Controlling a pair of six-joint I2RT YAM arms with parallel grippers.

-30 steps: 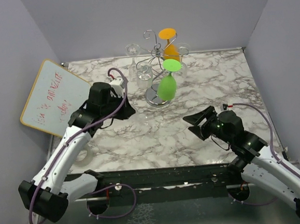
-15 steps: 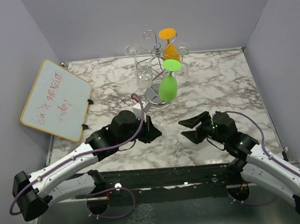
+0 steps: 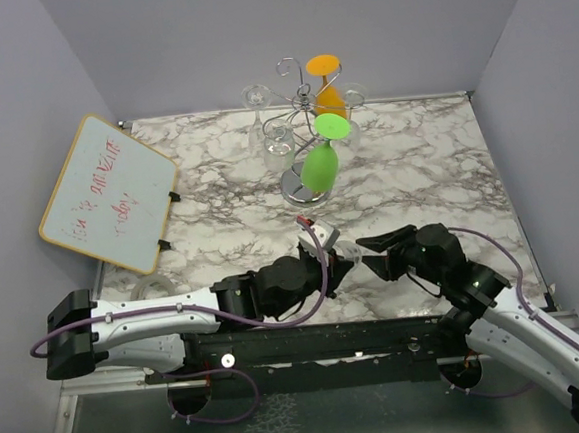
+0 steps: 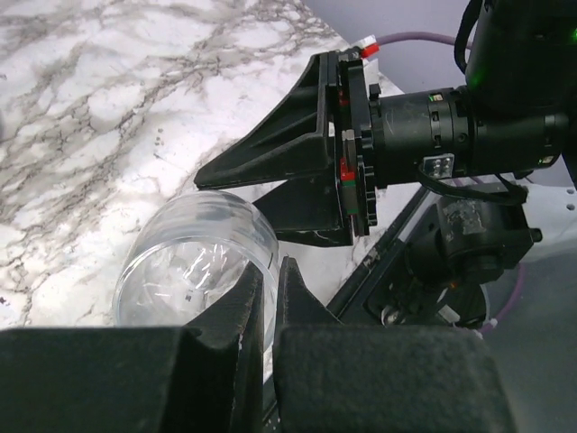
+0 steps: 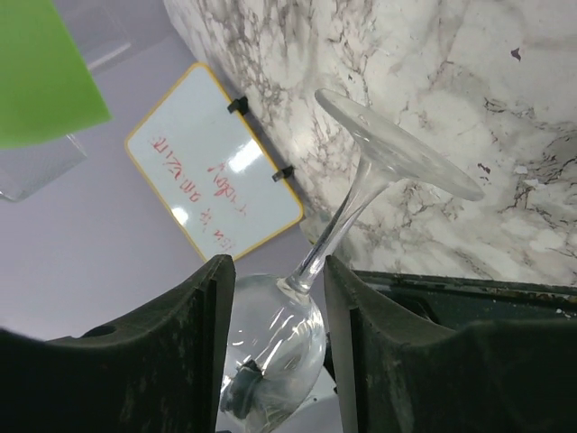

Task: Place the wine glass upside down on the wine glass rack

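Note:
A clear wine glass [image 3: 357, 264] is held tilted in the air above the front of the table, between my two grippers. My left gripper [image 4: 269, 271] is shut on the rim of its bowl [image 4: 180, 262], one finger inside and one outside. My right gripper [image 5: 275, 262] is open, its fingers [image 5: 180, 343] on either side of the bowl and the lower stem [image 5: 341, 230], not touching. The foot [image 5: 397, 153] points towards the marble. The wine glass rack [image 3: 309, 140], silver wire, stands at the back middle. A green glass [image 3: 321, 164], an orange one and clear ones hang upside down on it.
A whiteboard [image 3: 107, 191] with red writing leans at the back left; it also shows in the right wrist view [image 5: 216, 171]. A clear ring-shaped object [image 3: 155, 287] lies at the front left edge. The black frame rail [image 3: 309, 340] runs just below both grippers.
My left arm has swept from the back left down to the front middle. My right gripper has shifted slightly left and nearer, and its open fingers now straddle the glass.

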